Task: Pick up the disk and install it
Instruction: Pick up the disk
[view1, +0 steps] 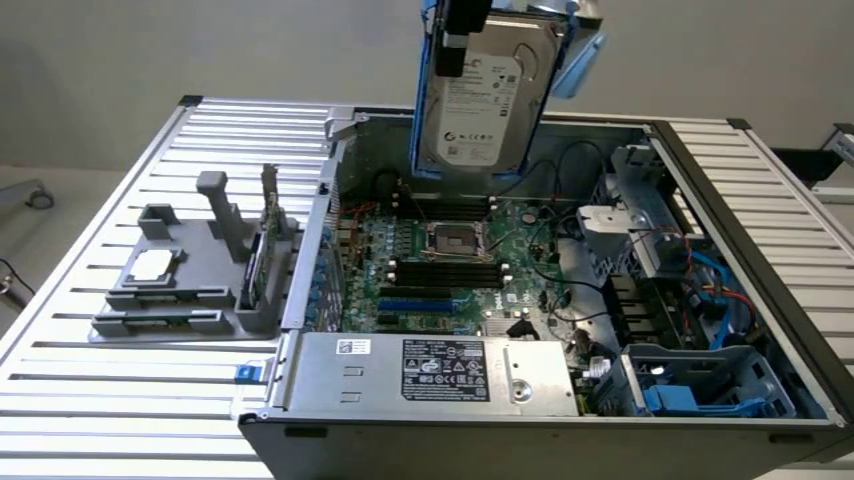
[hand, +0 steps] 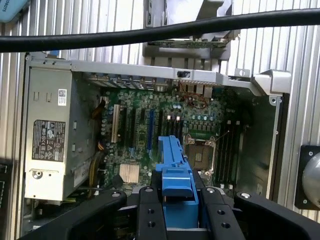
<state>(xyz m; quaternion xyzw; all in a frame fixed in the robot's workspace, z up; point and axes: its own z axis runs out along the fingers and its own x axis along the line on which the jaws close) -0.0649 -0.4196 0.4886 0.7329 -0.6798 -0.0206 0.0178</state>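
Hanging in the air over the open computer case (view1: 747, 190), the disk (view1: 483, 100) stands on edge, its white label facing the exterior view and its blue carrier (hand: 176, 172) framing it. Two black fingers (hand: 149, 212) are clamped on the carrier from either side, gripping the disk. Below lies the green motherboard (view1: 441, 270) with its bare CPU socket (view1: 451, 238); the disk touches neither. A silver power supply (view1: 441, 370) sits at the case's near edge, with a blue drive cage (view1: 714, 385) toward the exterior view's right. A grey fixture (view1: 174, 290) rests on the slatted desk (view1: 80, 400).
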